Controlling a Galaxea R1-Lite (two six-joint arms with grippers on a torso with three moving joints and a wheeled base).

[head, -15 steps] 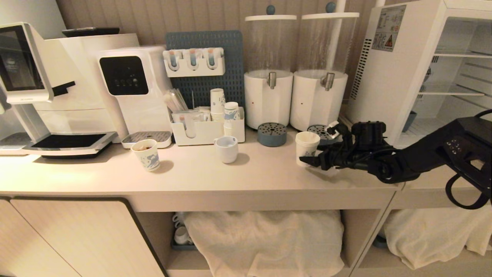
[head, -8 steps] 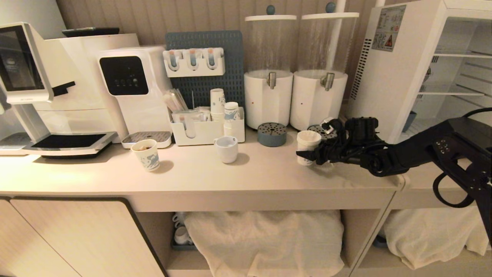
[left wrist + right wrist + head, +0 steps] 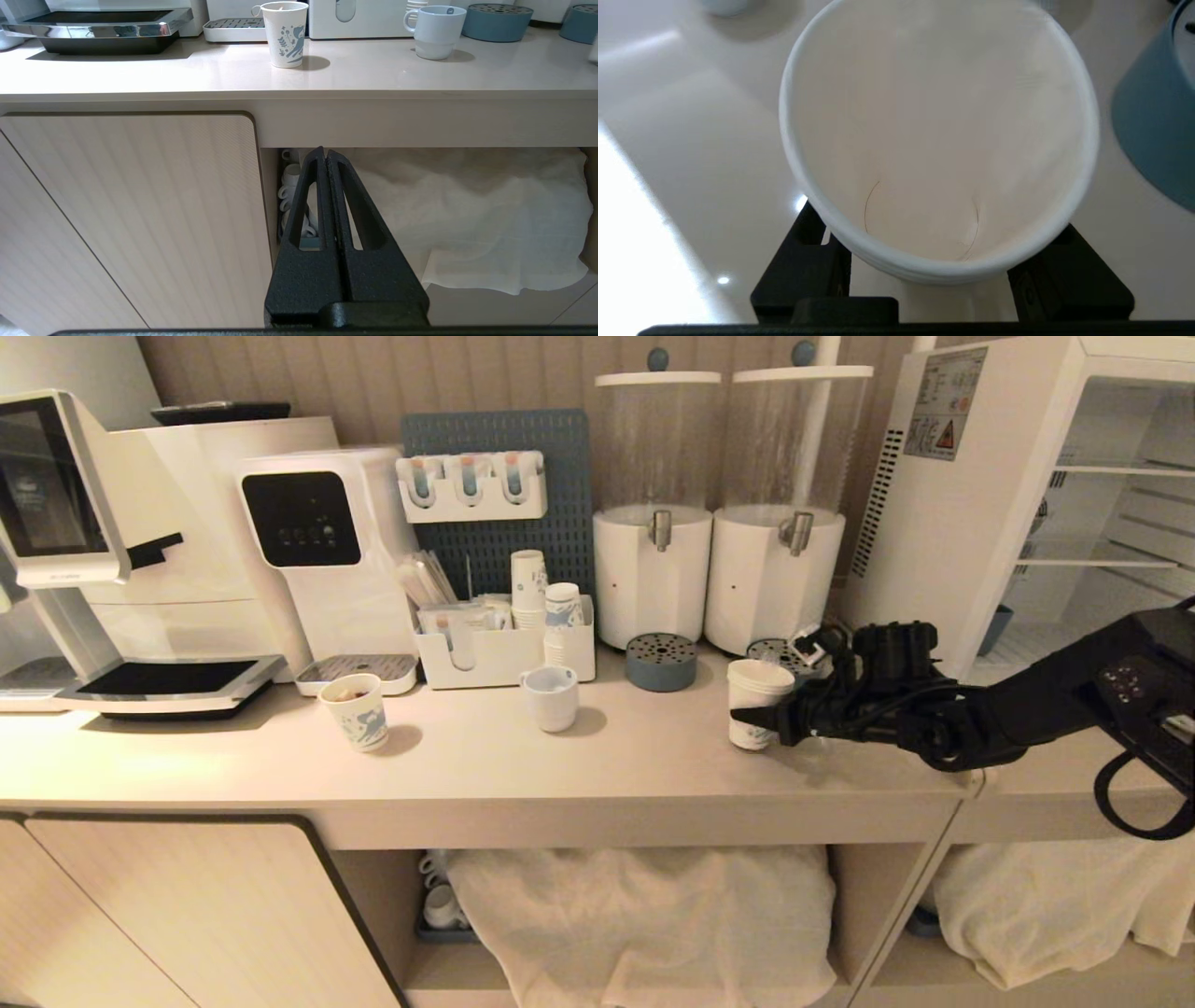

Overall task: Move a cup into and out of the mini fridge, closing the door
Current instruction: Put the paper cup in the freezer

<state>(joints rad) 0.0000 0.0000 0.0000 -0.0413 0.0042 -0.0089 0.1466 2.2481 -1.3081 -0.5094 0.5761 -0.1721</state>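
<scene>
**A:** Where is the right gripper point(image 3: 758, 717) at this moment?

**B:** It reaches in level over the counter point(image 3: 597, 765) from the side of the mini fridge point(image 3: 962, 504). Its two fingers bracket the cup point(image 3: 758, 702), one finger point(image 3: 808, 266) on each side of the cup wall, below the layered rims.

**A:** Is it gripping?

**B:** The jaws stand at a middling width, close against the cup's sides. Whether they actually press on the paper I cannot tell. The cup stands upright on the counter, and the right wrist view looks straight down into its open mouth point(image 3: 938, 140), which is bare inside.

**A:** What lies around the gripper?

**B:** Just beyond the fingers, toward the wall, sits a blue-grey drip tray point(image 3: 782, 658) under one of two clear drink dispensers point(image 3: 789, 504). A second round drip tray point(image 3: 661, 662) is a little farther off, past the fingertips. Well beyond the fingertips stand a white ceramic mug point(image 3: 550, 698) and, farther still, a taller printed paper cup point(image 3: 356, 711). Behind the wrist, the fridge stands open, its wire shelves point(image 3: 1102, 560) showing; its door is not in view.

**A:** And the left gripper point(image 3: 325, 158)?

**B:** Parked low in front of the cabinet point(image 3: 131, 214), well away from the work, fingers pressed together with nothing between them.
</scene>
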